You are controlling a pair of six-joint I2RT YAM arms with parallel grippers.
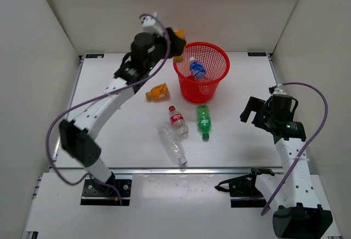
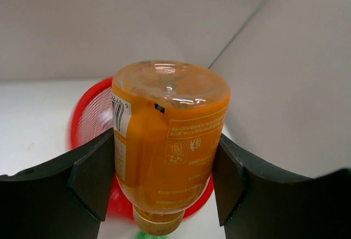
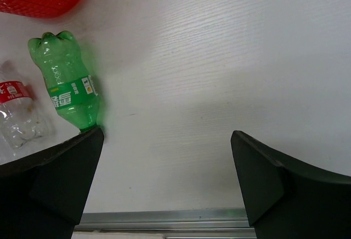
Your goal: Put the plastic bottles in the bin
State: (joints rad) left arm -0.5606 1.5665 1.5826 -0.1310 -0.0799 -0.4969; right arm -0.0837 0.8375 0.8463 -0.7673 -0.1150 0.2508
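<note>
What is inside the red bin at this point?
One blue-labelled bottle lies inside the bin. Nothing else shows from above or through the mesh. The bin floor directly under that bottle is covered by it and cannot be checked.

A white table (image 1: 230,146) with a faint wood grain takes up the middle of the booth. Plain pale panels close it in on three sides: a back wall (image 1: 219,9), a left wall (image 1: 33,58) and a right wall (image 1: 323,41). A silver metal rail (image 1: 219,169) runs along the table's near edge. A small black bracket (image 1: 94,56) sits at the far left corner, and a second bracket (image 1: 258,54) sits at the far right.
</note>
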